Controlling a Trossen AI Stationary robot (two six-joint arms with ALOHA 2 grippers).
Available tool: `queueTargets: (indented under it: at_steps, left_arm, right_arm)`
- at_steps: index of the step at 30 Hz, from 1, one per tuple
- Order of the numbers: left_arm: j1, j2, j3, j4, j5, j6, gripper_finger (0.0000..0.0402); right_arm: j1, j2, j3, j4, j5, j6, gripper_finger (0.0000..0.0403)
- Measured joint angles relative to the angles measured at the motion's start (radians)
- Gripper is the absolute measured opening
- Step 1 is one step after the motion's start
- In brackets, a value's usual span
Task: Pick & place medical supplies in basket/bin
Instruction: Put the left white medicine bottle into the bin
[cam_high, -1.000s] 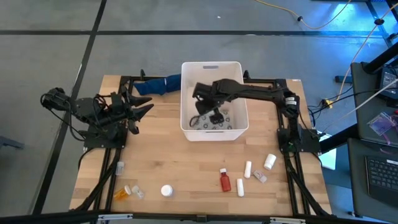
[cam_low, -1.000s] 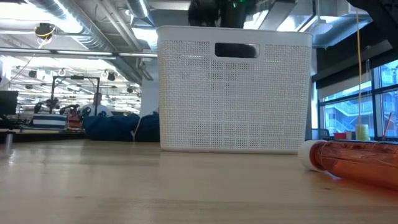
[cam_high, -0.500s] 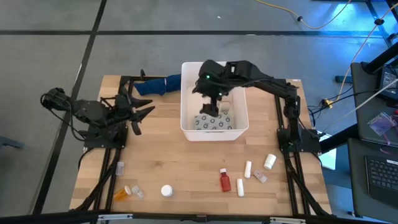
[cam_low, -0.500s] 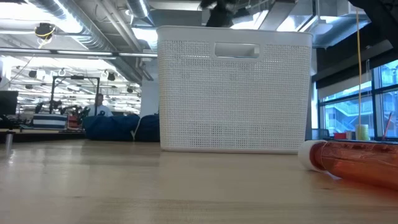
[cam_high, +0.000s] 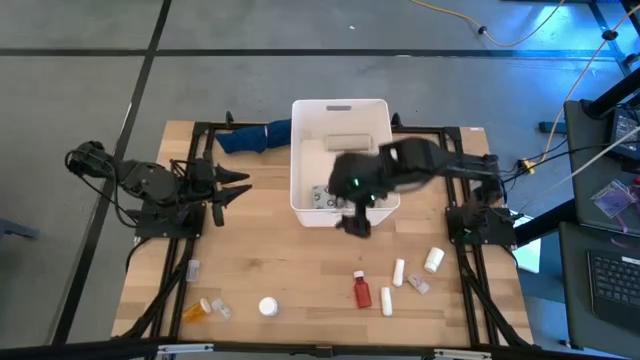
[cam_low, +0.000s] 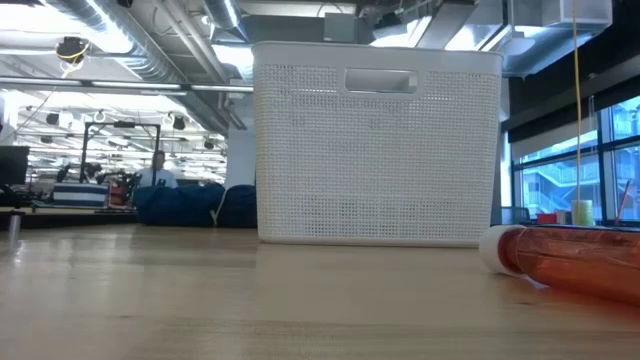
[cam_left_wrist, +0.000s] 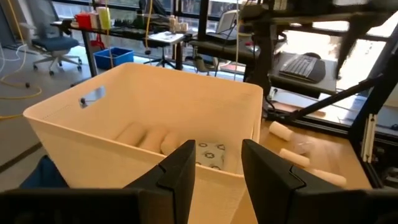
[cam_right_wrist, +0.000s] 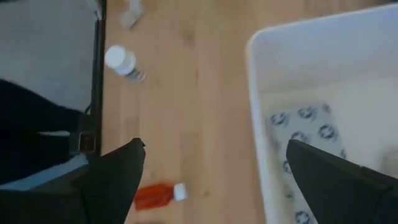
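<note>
The white bin (cam_high: 340, 115) stands at the table's far middle; a grey blister pack (cam_high: 333, 198) and beige rolls (cam_high: 345, 143) lie in it. My right gripper (cam_high: 356, 220) hovers open over the bin's near rim (cam_right_wrist: 258, 93), touching nothing. My left gripper (cam_high: 236, 186) waits partly open to the left of the bin, pointing at it (cam_left_wrist: 149, 106). On the near table lie a red bottle (cam_high: 361, 290), white tubes (cam_high: 398, 271), a white bottle (cam_high: 433, 260), another grey pack (cam_high: 418, 285), a white-capped bottle (cam_high: 268, 306) and an orange bottle (cam_high: 197, 310).
A dark blue cloth (cam_high: 255, 136) lies at the far edge, left of the bin. A small clear item (cam_high: 193, 268) sits near the left rail. In the low view the red bottle (cam_low: 570, 262) lies close by on the right, in front of the bin (cam_low: 375, 150).
My right gripper has risen out of the bin, swung over its far part, then come toward the table's near edge; it now hangs over the bin's near rim. The left arm has come down a little. The supplies on the table have stayed in place.
</note>
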Motion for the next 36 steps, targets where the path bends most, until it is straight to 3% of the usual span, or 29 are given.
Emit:
queueTargets:
  at_steps: [7,13,20,24,29,36]
  left_arm:
    - [0.000,0.000,0.000,0.011,0.001,-0.005,0.0125]
    - [0.000,0.004,0.000,0.015,-0.003,-0.020,0.0125]
    - [0.000,0.004,0.000,0.013,0.005,-0.067,0.0125]
    - [0.000,0.004,0.000,0.008,0.040,-0.085,0.0125]
    - [0.000,0.004,0.000,0.008,0.058,-0.147,0.0131]
    - [0.000,0.014,0.000,0.000,0.065,-0.179,0.0197]
  right_arm:
    - [0.232,-0.006,-0.006,-0.063,0.130,0.161,0.0388]
    - [0.445,-0.006,-0.108,0.064,0.324,0.244,0.0388]
    - [0.541,-0.009,-0.272,0.253,0.383,0.306,0.0388]
    - [0.545,-0.045,-0.422,0.446,0.368,0.263,0.0388]
    - [0.538,-0.192,-0.709,0.713,0.355,0.225,0.0388]
    - [0.528,-0.436,-1.099,1.122,0.370,0.217,0.0388]
